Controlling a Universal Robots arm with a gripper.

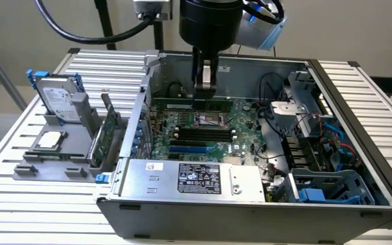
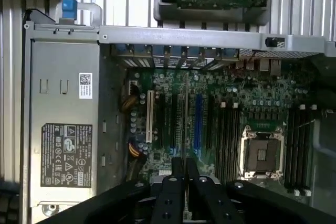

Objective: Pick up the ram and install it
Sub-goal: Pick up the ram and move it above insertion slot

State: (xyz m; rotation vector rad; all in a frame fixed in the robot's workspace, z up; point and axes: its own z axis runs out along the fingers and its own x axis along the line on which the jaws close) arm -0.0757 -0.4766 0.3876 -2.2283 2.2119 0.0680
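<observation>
**Ram gripped over the motherboard in an open computer case**

Exterior view. The computer case (image 1: 359,127) lies open on a slatted table (image 1: 19,204). Its near wall and the power supply (image 1: 182,178) cover the front edge of the motherboard (image 1: 247,122). The arm (image 1: 210,20) is cut off by the upper edge of the frame. Cables crowd the drive bays at the exterior view's right, and what lies under them is hard to make out.

Wrist view. The gripper's black body hides the part of the board beneath it. The ram (image 2: 186,114) shows only as a thin edge-on line, so its chips cannot be read.

In the exterior view the ram (image 1: 182,105) is a long, narrow green strip. It lies level just under the fingertips, over the far part of the board beyond the CPU socket (image 1: 208,120). Whether it touches a slot cannot be told.

The gripper (image 1: 206,97) points straight down into the case. In the wrist view the gripper (image 2: 185,162) has its two fingers (image 2: 170,192) drawn nearly together. Only a slim gap is left, and the ram's edge runs through it, so the fingers are pinching the ram. The contact faces themselves are hidden.
</observation>
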